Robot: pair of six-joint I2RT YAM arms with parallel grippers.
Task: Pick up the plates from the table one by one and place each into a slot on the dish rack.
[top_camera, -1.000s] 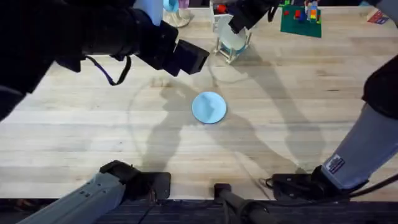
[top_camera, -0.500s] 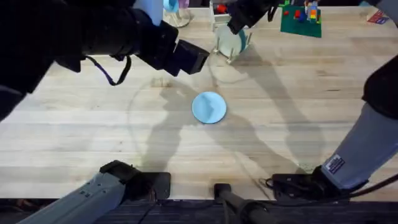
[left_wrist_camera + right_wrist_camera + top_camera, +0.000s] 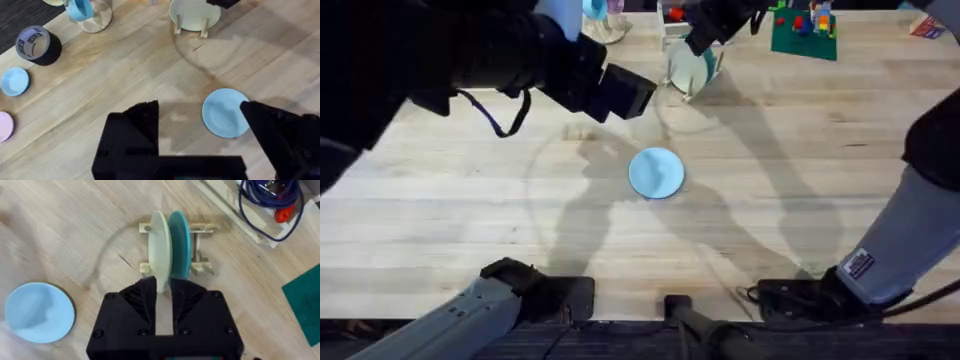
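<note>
Right gripper (image 3: 162, 287) releases pale plate (image 3: 159, 245) upright in dish rack (image 3: 200, 262) — left gripper (image 3: 200, 120) spread open above blue plate (image 3: 225, 112).

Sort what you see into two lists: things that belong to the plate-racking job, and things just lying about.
Belongs to the job:
- light blue plate flat on the table
- pale yellow-green plate standing in the dish rack
- right claw at that plate

Lying about:
- tape roll
- blue saucer
- pink saucer
- green baseplate

A light blue plate (image 3: 656, 172) is lying flat mid-table (image 3: 800, 160); a pale yellow-green plate (image 3: 159, 245) is standing upright in the dish rack (image 3: 199, 250).
</note>
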